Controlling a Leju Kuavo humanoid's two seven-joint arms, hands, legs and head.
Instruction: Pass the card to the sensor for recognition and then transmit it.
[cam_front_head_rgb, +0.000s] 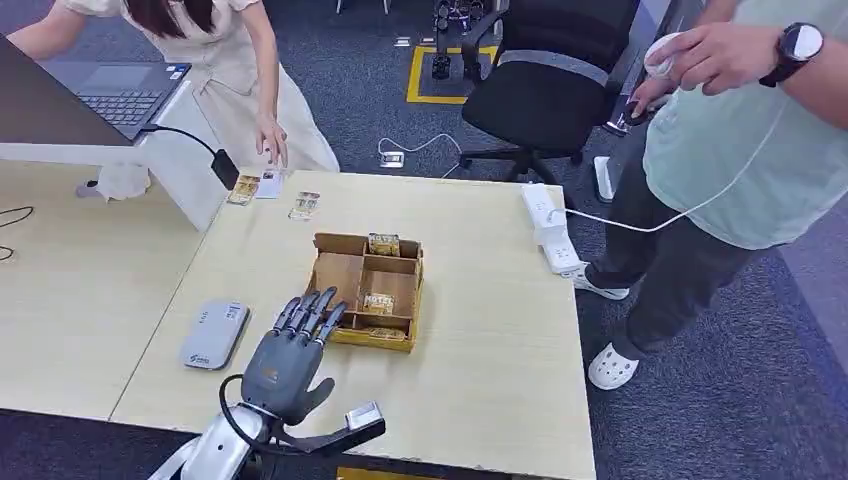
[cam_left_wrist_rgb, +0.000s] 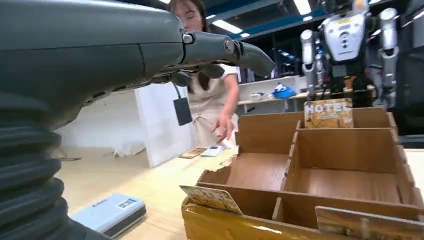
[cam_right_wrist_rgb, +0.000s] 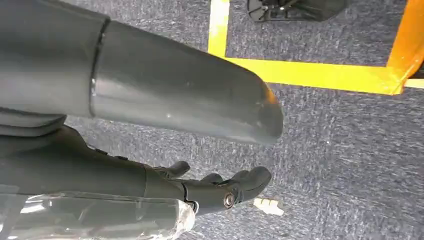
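Your table (cam_front_head_rgb: 480, 330) carries the cardboard organizer (cam_front_head_rgb: 340, 272) at centre; your left hand (cam_front_head_rgb: 290, 355), fingers spread and empty, sits at its 7 o'clock. The hotel card (cam_front_head_rgb: 379, 302) inside looks thin, stiff, slick: pinch its upper edge

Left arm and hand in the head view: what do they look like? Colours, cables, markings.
The left hand has a dark grey back with a small orange marking, dark fingers with lighter segments and a thick grey thumb. The forearm is silver, a black cable loops at the wrist, and a black bracket beside the wrist carries a small silver camera. In the right wrist view, the right hand is likewise grey with darker fingers.
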